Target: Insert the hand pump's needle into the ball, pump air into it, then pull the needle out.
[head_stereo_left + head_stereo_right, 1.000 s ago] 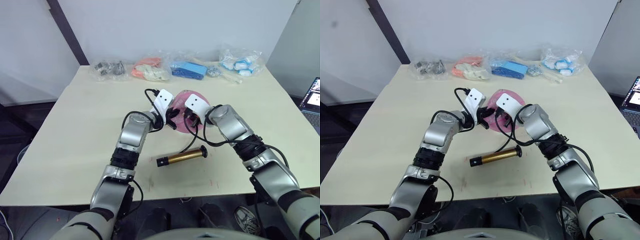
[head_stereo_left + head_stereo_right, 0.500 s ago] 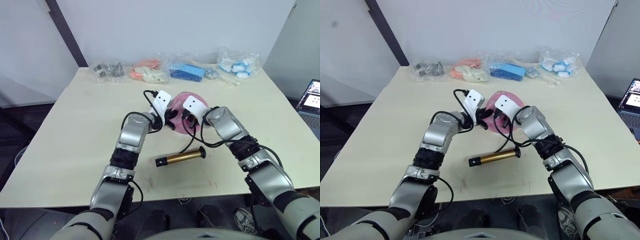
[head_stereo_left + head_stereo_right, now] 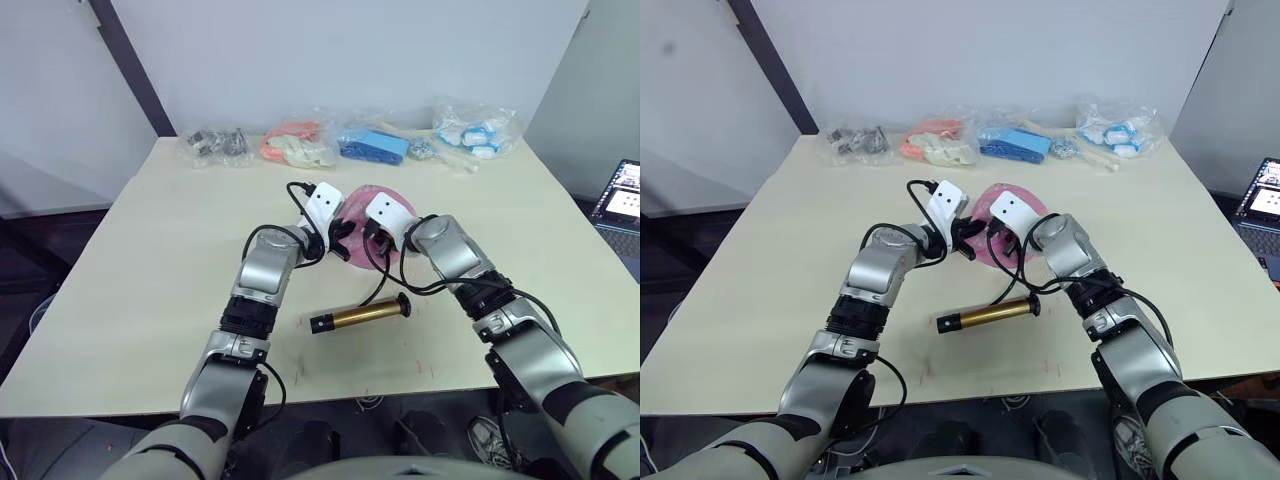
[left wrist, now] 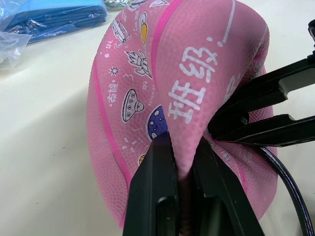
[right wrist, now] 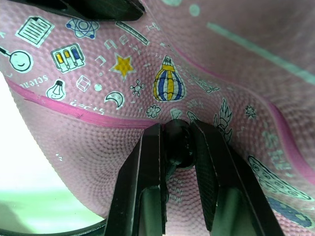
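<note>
A fold of the sagging pink ball [image 4: 197,93] is pinched between the two black fingers of the left gripper [image 4: 183,172], as seen in the left wrist view. In the right wrist view, the small black fitting of the needle [image 5: 177,143] is clamped between the fingers of the right gripper [image 5: 178,147] and pressed against the printed skin of the ball; the metal pin itself cannot be made out. In the head views both grippers are found at the centre of the frame, meeting on the ball, the left one [image 3: 338,232] from the left and the right one [image 3: 378,236] from the right. A thin black hose [image 3: 383,283] is led from there down to the hand pump [image 3: 362,313], which lies on the table [image 3: 150,280] just below centre, untouched by either gripper. Bagged items [image 3: 300,146] are lined along the table's far edge, across the upper part of the frame. Compared with the frames of a second ago, no change is seen in the grips, the ball or the pump; only a slight shift of the whole picture is noted.
</note>
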### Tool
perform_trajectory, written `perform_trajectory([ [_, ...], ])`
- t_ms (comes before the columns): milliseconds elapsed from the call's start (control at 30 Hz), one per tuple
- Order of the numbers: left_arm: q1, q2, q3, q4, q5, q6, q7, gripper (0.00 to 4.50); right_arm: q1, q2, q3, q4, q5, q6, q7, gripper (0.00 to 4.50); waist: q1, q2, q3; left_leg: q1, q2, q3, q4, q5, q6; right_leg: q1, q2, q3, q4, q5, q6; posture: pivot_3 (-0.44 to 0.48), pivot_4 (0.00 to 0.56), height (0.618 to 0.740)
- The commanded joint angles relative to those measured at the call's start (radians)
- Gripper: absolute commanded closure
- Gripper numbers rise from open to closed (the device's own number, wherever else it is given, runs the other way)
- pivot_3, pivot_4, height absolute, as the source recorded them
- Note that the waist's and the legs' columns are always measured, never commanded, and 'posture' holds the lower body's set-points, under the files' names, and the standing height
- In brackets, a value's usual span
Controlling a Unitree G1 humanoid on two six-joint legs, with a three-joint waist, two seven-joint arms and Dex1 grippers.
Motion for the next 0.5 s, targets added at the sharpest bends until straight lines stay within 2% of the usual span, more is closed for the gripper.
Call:
perform_trajectory([
  [33,0.004,-0.046,-0.061,0.003,-0.033,0.005,-0.04,4.5,0.095,0.018,0.05,0.223,-0.022,0.045,-0.011,4.23,0.0,0.0,0.0,0.002,0.0,0.0,-0.001,0.0,0.0,0.002,0.0,0.0,-0.001,0.0,0.0,0.0,0.15,0.74],
  [100,0.004,-0.045,-0.061,0.003,-0.033,0.004,-0.04,4.5,0.094,0.022,0.04,0.22,-0.02,0.031,-0.018,4.23,-0.001,0.0,0.0,0.011,0.0,-0.001,-0.005,-0.001,-0.002,0.01,-0.001,0.0,-0.003,-0.005,0.007,0.0,0.15,0.74],
  [233,0.002,-0.043,-0.059,0.005,-0.032,0.002,-0.039,4.5,0.106,0.017,0.007,0.142,-0.002,0.0,-0.026,4.23,0.0,0.0,0.0,0.011,0.0,-0.002,-0.006,-0.001,-0.002,0.011,-0.001,0.0,-0.003,-0.006,0.008,0.0,0.15,0.74],
  [467,-0.001,-0.038,-0.054,0.006,-0.029,-0.005,-0.035,4.5,0.194,-0.057,-0.043,-0.244,0.028,0.033,0.01,4.23,0.008,0.004,0.014,0.007,-0.001,-0.006,-0.006,-0.001,-0.003,0.01,-0.001,-0.002,-0.006,-0.006,0.009,0.0,0.15,0.74],
  [500,0.001,-0.038,-0.055,0.006,-0.028,-0.007,-0.036,4.5,0.204,-0.061,-0.056,-0.292,0.039,0.029,0.01,4.23,0.014,0.01,0.021,0.006,-0.001,-0.007,-0.006,-0.001,-0.003,0.01,-0.001,-0.003,-0.007,-0.006,0.009,0.0,0.15,0.74],
])
